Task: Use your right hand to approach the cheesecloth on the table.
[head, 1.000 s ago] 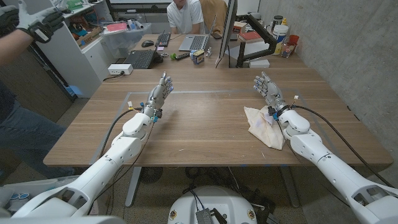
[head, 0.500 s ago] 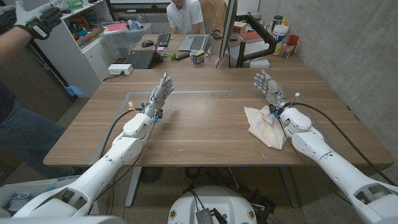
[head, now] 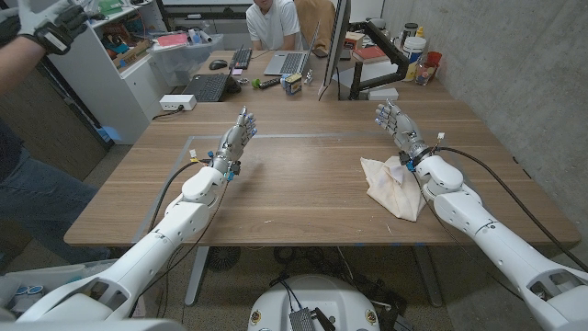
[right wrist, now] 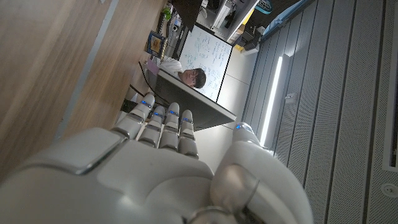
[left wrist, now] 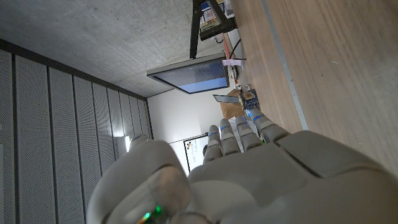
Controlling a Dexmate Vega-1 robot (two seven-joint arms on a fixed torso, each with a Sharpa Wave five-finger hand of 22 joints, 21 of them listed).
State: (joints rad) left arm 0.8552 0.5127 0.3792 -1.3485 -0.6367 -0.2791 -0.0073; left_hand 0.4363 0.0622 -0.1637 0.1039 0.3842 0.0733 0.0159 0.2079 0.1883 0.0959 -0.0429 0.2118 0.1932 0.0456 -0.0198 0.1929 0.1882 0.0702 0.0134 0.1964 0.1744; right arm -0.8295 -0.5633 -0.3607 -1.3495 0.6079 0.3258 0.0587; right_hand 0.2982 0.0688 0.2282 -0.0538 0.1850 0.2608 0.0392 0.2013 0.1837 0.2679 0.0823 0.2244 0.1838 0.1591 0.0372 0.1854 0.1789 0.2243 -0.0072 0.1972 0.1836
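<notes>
The cheesecloth (head: 390, 186) is a crumpled cream cloth lying on the right part of the wooden table (head: 294, 184). My right hand (head: 395, 127) is held up beyond the cloth's far right corner, fingers spread and straight, holding nothing; its wrist passes over the cloth's right edge. In the right wrist view the palm side of that hand (right wrist: 155, 168) reaches out over bare wood. My left hand (head: 235, 140) stands open on the left half of the table, fingers extended, far from the cloth. The left wrist view shows the palm side of the left hand (left wrist: 249, 174).
Laptops (head: 209, 86), a keyboard (head: 241, 58), a monitor (head: 333, 41) and small items crowd the far desk. A person (head: 274, 23) sits behind it. Another person's gloved hand (head: 50, 28) is raised at the far left. Jars (head: 415, 46) stand at the back right by the wall.
My right hand and forearm have risen slightly, by the cloth's right edge. The left arm has stayed still.
</notes>
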